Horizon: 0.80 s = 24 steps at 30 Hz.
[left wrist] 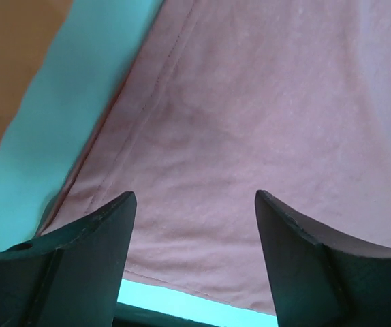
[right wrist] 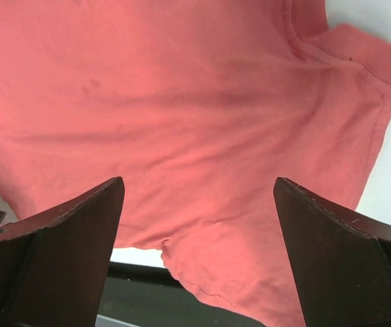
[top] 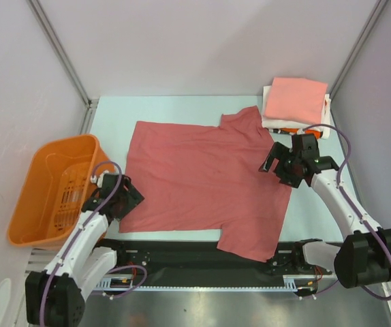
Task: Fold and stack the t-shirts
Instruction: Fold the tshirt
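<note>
Above the spread dusty-red t-shirt (top: 202, 174), left pincer (left wrist: 195, 204) and right pincer (right wrist: 199, 189) both gape

T-shirt (top: 202, 184): matt red cloth, faint creases, stitched hem. Basket (top: 45, 170): smooth orange plastic, slight sheen. Table (top: 175, 109): smooth, matt.

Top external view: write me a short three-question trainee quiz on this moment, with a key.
1. True or false: the dusty-red t-shirt is already folded.
2. Which colour lies on top of the folded stack? A white, B salmon-pink, C blue.
3. Fill in: the left gripper and the right gripper are both ____ above the cloth.
Key: 1 false; 2 B; 3 open.
</note>
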Available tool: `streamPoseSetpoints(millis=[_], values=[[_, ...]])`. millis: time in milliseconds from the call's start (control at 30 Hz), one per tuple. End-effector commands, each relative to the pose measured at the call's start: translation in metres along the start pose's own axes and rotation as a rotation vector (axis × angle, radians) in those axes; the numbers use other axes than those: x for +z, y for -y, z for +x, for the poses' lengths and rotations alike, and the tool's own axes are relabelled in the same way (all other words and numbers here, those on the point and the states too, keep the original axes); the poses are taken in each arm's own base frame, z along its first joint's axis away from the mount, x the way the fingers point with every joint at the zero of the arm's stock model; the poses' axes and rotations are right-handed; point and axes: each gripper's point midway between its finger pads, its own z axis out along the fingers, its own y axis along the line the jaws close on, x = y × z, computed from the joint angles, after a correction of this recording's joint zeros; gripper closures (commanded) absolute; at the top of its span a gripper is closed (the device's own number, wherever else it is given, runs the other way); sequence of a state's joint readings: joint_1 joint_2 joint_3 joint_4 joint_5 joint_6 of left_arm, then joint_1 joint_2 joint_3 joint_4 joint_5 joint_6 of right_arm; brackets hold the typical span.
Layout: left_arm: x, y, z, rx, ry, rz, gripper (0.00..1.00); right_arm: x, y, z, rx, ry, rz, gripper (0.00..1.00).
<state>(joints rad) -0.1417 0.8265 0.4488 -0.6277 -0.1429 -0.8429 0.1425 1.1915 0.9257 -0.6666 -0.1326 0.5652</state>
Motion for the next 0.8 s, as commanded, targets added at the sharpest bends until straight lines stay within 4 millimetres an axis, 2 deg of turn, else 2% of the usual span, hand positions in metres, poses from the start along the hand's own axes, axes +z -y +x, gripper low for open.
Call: streamPoseSetpoints(millis=[0, 133, 300, 533, 633, 767], values=[[0.003, -0.027, -0.043, -0.153, 0.100, -0.128, 0.23, -0.011, -0.001, 0.005, -0.007, 0.013, -0.015, 0.03], [0.003, -0.019, -0.037, -0.155, 0.076, -0.077, 0.26, -0.013, 0.002, 0.009, -0.011, 0.011, -0.012, 0.02], [0.003, -0.007, 0.001, -0.101, 0.008, -0.043, 0.27, -0.012, 0.000, 0.009, 0.007, 0.010, -0.021, 0.02], [0.005, -0.017, 0.051, -0.042, -0.093, -0.082, 0.27, -0.005, 0.017, 0.020, 0.037, -0.002, 0.042, 0.02], [0.006, -0.021, 0.061, -0.034, -0.118, -0.091, 0.27, -0.001, 0.026, 0.029, 0.062, -0.010, 0.069, 0.02], [0.006, -0.024, 0.068, -0.012, -0.130, -0.088, 0.37, 0.001, 0.040, 0.036, 0.130, 0.024, 0.107, 0.02]])
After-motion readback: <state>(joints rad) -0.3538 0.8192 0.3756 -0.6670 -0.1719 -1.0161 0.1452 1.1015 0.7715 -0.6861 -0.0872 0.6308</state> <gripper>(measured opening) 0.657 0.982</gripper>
